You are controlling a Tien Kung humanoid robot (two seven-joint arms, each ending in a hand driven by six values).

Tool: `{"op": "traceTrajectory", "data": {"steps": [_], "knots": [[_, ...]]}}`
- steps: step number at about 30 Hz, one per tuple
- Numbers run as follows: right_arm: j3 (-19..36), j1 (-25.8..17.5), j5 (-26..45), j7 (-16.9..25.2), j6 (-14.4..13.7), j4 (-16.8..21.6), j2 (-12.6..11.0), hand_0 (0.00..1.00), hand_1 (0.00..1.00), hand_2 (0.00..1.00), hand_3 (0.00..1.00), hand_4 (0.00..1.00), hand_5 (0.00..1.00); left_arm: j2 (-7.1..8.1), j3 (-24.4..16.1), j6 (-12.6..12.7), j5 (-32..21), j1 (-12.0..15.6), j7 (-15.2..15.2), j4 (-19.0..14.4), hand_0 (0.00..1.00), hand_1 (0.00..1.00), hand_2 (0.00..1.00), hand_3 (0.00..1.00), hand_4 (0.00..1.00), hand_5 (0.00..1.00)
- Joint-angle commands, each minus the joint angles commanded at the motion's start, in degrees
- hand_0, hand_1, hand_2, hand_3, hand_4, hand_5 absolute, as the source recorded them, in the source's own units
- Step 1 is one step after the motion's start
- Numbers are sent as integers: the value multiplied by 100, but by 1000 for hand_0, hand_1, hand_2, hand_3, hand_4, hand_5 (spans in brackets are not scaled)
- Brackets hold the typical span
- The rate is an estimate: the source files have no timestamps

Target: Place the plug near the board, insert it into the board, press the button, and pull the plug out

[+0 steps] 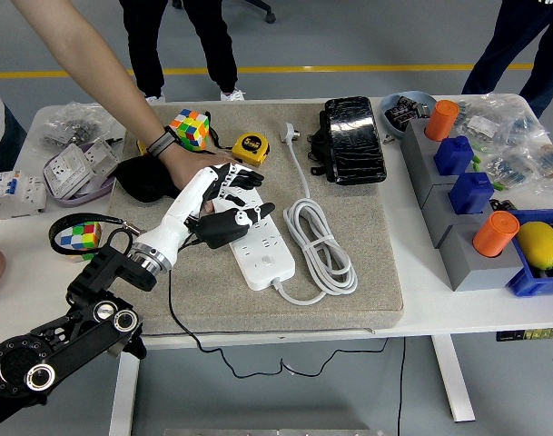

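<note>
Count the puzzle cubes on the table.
2. One puzzle cube sits at the far left of the mat beside the yellow tape measure; the other puzzle cube lies on the table's left side, off the mat.
</note>
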Motion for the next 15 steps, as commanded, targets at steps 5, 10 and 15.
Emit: {"op": "traceTrajectory", "data": {"steps": [5, 10, 15], "knots": [[-23, 0, 7, -1, 6, -5, 9, 568, 636, 606, 536, 912, 462, -8, -4, 90, -57, 11, -287, 109, 763, 814, 807, 768, 957, 450], [-36, 5, 9, 0, 5, -2, -4, 567, 636, 606, 536, 912, 462, -9, 11, 87, -94, 22, -523, 206, 882, 916, 941, 890, 998, 643], [-30, 9, 14, 1, 3, -2, -21, 567, 636, 606, 536, 912, 462, -12, 36, 14, -90, 12, -557, 281, 882, 916, 941, 890, 998, 643]]}}
